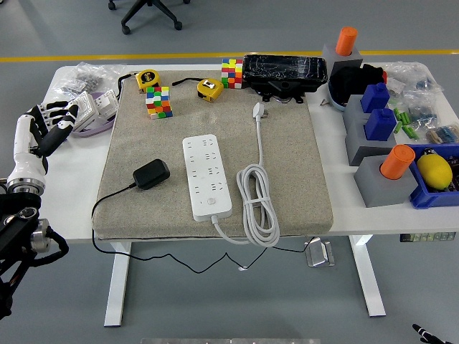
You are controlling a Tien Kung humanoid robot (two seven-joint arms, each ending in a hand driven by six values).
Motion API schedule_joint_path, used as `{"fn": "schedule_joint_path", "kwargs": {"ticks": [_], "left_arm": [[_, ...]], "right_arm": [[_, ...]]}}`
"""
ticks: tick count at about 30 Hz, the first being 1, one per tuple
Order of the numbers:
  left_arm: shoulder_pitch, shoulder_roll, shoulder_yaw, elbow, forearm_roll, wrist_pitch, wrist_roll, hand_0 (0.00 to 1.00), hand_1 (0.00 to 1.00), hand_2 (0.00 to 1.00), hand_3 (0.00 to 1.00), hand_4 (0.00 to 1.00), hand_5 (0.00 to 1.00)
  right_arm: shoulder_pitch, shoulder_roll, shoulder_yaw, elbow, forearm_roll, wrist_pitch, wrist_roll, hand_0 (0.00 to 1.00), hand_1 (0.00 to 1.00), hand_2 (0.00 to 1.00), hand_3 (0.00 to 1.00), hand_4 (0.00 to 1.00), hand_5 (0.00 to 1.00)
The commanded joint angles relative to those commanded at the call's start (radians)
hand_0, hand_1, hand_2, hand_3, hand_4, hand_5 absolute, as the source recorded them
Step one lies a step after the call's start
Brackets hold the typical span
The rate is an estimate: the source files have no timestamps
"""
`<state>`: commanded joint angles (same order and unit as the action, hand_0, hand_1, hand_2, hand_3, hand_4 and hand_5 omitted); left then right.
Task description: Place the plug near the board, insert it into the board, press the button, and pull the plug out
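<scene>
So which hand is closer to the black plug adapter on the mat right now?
Left. The left hand hovers by the table's left edge, left of and beyond the black plug adapter. The right hand is mostly out of view.

I see a grey floor (401, 301) with a yellow line (179, 55) across it behind the white table (61, 186), and the base of an office chair (147, 13) stands at the top edge

two rubik's cubes (158, 102) (231, 72), two tape measures (146, 78) (208, 89) at mat's (294, 179) far edge; office chair (149, 13) beyond table (337, 179).
</scene>
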<state>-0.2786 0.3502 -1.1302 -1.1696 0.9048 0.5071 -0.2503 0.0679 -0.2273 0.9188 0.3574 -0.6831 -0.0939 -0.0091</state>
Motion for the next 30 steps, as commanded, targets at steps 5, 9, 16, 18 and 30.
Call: {"fn": "schedule_joint_path", "kwargs": {"ticks": [5,9,16,18,30], "left_arm": [[0.008,0.000,-0.015,-0.003,0.002,-0.002,0.001,0.459,0.576,0.562,0.567,0.773,0.367],[0.010,0.000,-0.022,-0.008,0.007,-0.005,0.005,0.459,0.577,0.562,0.567,0.772,0.368],[0.018,-0.002,-0.037,-0.019,0.013,-0.010,0.014,0.458,0.576,0.565,0.568,0.771,0.368],[0.024,-0.003,-0.039,-0.023,0.016,-0.014,0.019,0.458,0.576,0.565,0.568,0.771,0.368],[0.044,-0.009,-0.042,-0.041,0.027,-0.032,0.044,0.459,0.576,0.566,0.567,0.769,0.369]], "right_arm": [[0.001,0.002,-0.009,-0.008,0.010,-0.001,0.000,0.609,0.646,0.661,0.556,0.945,0.504],[-0.004,0.001,-0.005,-0.006,0.009,-0.001,0.000,0.609,0.646,0.661,0.556,0.945,0.503],[-0.007,0.009,0.007,-0.016,0.008,0.002,-0.001,0.610,0.646,0.662,0.556,0.944,0.503],[-0.011,0.009,0.015,-0.014,0.002,0.002,-0.002,0.610,0.646,0.662,0.556,0.944,0.503],[-0.037,0.014,0.032,-0.019,0.004,0.008,-0.004,0.612,0.646,0.662,0.557,0.947,0.502]]}}
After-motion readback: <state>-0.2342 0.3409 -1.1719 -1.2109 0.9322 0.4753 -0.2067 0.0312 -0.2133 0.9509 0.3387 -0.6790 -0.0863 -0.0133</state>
